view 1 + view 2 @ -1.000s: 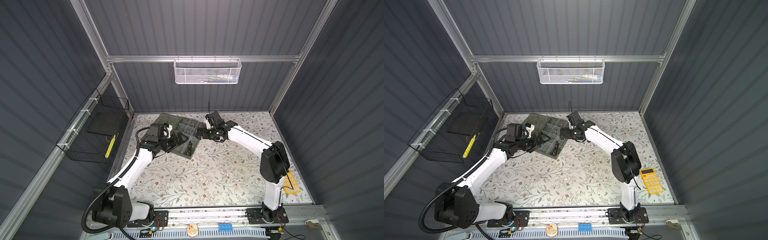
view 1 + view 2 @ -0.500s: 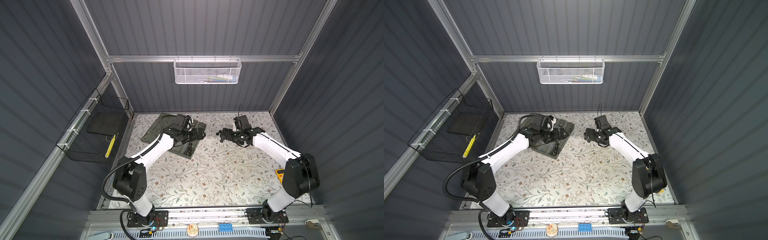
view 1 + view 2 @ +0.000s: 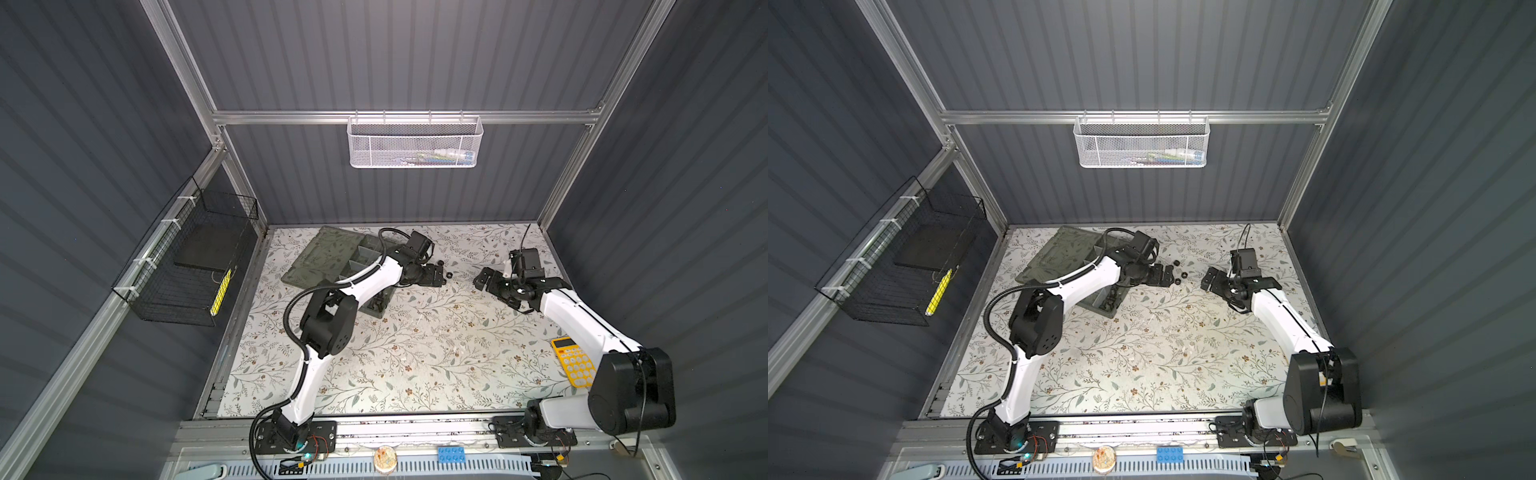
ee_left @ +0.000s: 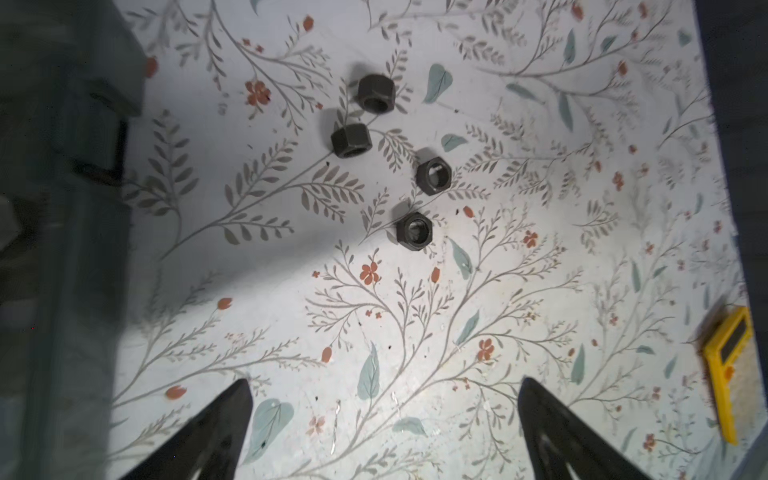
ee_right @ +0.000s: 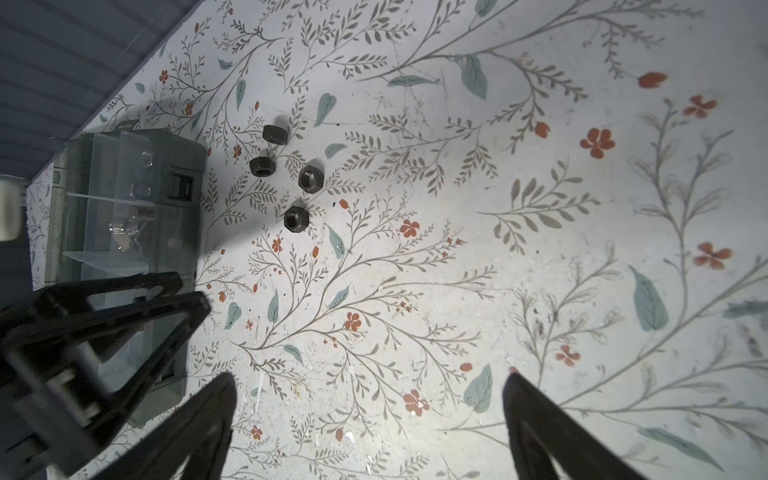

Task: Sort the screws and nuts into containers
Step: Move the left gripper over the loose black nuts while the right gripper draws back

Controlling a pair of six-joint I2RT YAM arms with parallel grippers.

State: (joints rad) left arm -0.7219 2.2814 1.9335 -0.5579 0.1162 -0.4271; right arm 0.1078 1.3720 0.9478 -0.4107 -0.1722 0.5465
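Left wrist: nuts [image 4: 434, 176]; calculator [image 4: 733, 374] markings blurred

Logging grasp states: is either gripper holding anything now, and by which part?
Nothing is held. The left gripper and right gripper are both open and empty; the four black nuts lie loose on the table.

I find no legible text, label, brand or number in any view. The yellow calculator [image 3: 575, 361] on the tabletop [image 3: 415, 353] shows keys and a display, but its markings are too small to read.
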